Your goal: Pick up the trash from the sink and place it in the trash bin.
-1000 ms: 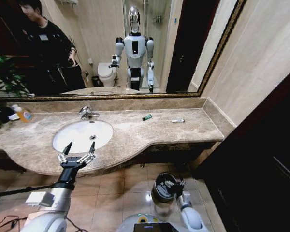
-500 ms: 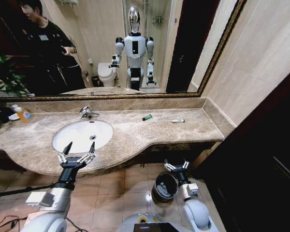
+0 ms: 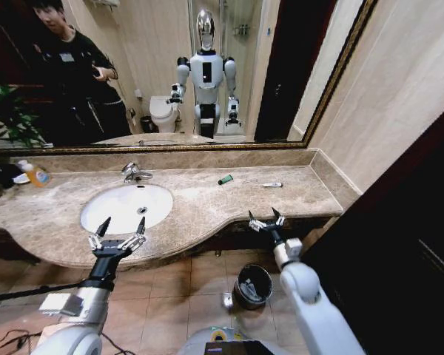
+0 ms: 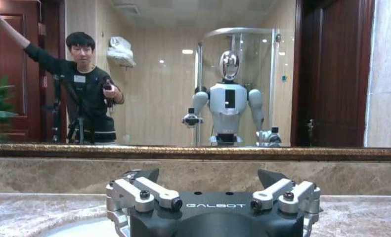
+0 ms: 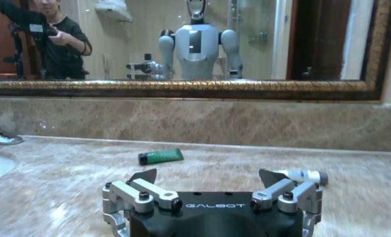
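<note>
Two trash bits left on tabletop, near back edge by mirror: dark green tube (image 3: 225, 180) and white-and-blue tube (image 3: 272, 185). Sink (image 3: 126, 206) looks clean inside.

Right gripper (image 3: 265, 220) at front edge, jaws apart, nothing held. Left gripper (image 3: 118, 238) at sink's front rim, jaws apart (waiting).

Trash bin (image 3: 253, 285) on floor below; whatever is inside too dark to tell.
</note>
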Controlling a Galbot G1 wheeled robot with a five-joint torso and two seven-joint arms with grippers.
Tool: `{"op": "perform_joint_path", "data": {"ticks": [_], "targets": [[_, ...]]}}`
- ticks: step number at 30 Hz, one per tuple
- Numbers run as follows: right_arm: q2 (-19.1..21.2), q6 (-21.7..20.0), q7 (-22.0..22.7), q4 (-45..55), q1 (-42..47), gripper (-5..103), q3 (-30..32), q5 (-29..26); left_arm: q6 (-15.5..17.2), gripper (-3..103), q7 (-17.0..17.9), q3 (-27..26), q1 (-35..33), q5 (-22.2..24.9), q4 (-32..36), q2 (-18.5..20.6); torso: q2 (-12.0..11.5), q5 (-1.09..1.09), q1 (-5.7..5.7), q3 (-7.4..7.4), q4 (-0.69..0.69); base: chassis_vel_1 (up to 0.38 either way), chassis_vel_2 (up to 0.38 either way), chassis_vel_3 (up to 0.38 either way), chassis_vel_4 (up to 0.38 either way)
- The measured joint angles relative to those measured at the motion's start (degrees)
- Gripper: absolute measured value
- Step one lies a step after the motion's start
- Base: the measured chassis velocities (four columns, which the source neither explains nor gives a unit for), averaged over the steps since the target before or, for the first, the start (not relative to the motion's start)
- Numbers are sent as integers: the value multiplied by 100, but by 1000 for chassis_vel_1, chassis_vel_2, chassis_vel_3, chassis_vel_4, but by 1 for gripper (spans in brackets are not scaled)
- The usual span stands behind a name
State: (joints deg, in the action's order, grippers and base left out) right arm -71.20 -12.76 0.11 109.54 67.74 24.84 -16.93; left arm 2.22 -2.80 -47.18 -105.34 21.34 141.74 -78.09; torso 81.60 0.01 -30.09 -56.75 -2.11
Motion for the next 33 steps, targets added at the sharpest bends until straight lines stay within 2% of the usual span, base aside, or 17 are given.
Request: {"op": "perform_joint_path", "data": {"ticks": [8, 14, 17, 26, 31, 33], "targets": [[264, -159, -23, -695, -791, 100, -112, -271, 0, 100, 0, 0, 0, 0, 0, 0, 0, 0, 0, 0, 0, 0, 0, 0, 0], [403, -106, 35, -1623, -1493, 100, -244, -307, 0, 100, 0, 0, 0, 0, 0, 0, 0, 1, 0, 0, 1, 0, 0, 0, 0], [488, -98, 59, -2321, -2155, 100, -385, -369, 0, 100, 0, 0, 0, 0, 1, 0, 0, 1, 0, 0, 0, 0, 0, 0, 0], [549, -112, 55, -3476, -3148, 100, -657, -573, 0, 100, 0, 0, 0, 0, 0, 0, 0, 1, 0, 0, 1, 0, 0, 0, 0], [542, -263, 159, -3816, -3518, 100, -819, -892, 0, 100, 0, 0, 0, 0, 0, 0, 0, 0, 0, 0, 1, 0, 0, 0, 0], [544, -491, 263, -3899, -3636, 100, -894, -936, 0, 100, 0, 0, 0, 0, 0, 0, 0, 0, 1, 0, 0, 0, 0, 0, 0]]}}
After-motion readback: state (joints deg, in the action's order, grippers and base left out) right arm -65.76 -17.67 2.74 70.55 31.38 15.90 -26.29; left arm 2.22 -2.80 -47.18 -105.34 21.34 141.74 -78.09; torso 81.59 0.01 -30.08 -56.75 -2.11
